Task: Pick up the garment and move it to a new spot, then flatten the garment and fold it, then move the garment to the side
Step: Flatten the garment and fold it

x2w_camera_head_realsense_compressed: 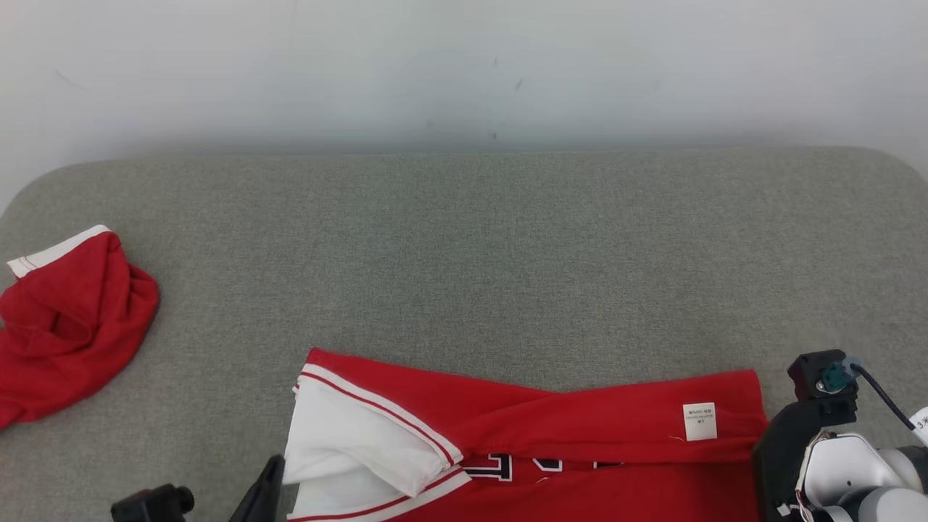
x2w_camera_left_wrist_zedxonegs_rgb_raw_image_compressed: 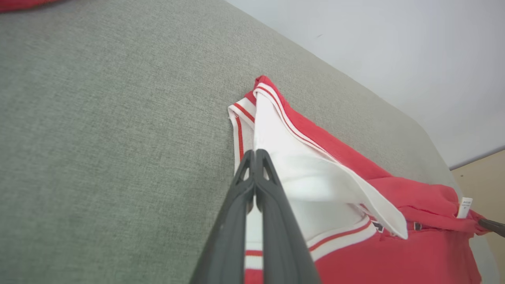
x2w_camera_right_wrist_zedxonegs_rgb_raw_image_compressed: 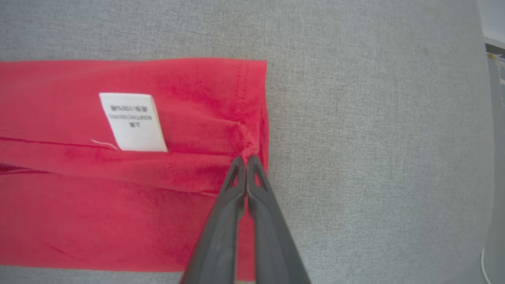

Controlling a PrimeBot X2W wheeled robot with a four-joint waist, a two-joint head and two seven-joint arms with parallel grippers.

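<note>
Where the right end effector [x2w_camera_right_wrist_zedxonegs_rgb_raw_image_compressed: 245, 158] meets the cloth, the garment [x2w_camera_head_realsense_compressed: 580, 435] spreads away to its left as a long folded red band, with its stitched hem corner bunched right at the fingertips. At the other end, the left end effector [x2w_camera_left_wrist_zedxonegs_rgb_raw_image_compressed: 254, 154] lies over white ribbed trim with red stripes, and the red body stretches off to its right. The cloth looks like a soft knit, red with a white inner panel, dark lettering and a small white label [x2w_camera_right_wrist_zedxonegs_rgb_raw_image_compressed: 133, 122]. It lies on a grey woven worktop [x2w_camera_head_realsense_compressed: 464, 254] with rounded corners. The right end effector is clenched, pinching the hem corner. The left end effector is clenched too, tips on the white trim; whether it grips cloth I cannot tell. A second red garment [x2w_camera_head_realsense_compressed: 69, 326] lies crumpled well beyond the left end effector.
</note>
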